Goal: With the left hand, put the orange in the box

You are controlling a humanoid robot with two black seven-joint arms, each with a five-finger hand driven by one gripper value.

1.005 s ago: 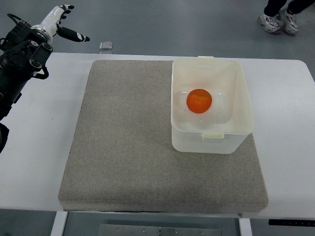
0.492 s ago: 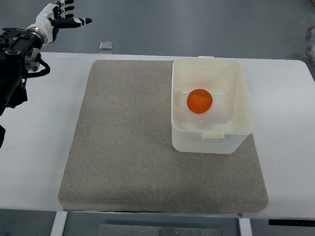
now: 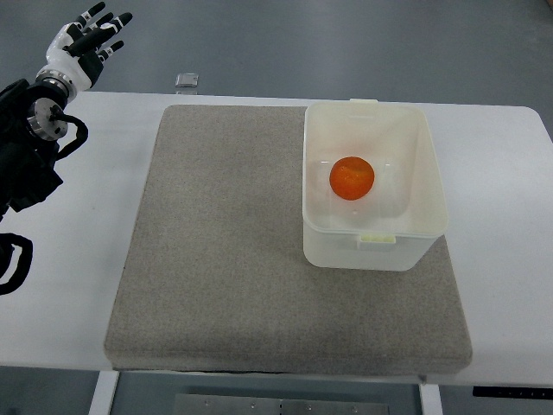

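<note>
An orange (image 3: pixel 352 178) lies inside the white plastic box (image 3: pixel 429 186), near the middle of its floor. The box stands on the right half of a grey mat (image 3: pixel 225 242). My left hand (image 3: pixel 89 40) is up at the far left corner of the view, well away from the box, with its fingers spread and nothing in them. Its black arm runs down along the left edge. The right arm does not show.
A white table (image 3: pixel 78 259) carries the mat. A small clear object (image 3: pixel 185 81) sits at the table's far edge, left of centre. Grey floor lies beyond the table.
My left hand has turned and risen a little, its fingers now pointing up and away. The person's shoes at the top right have gone from view.
</note>
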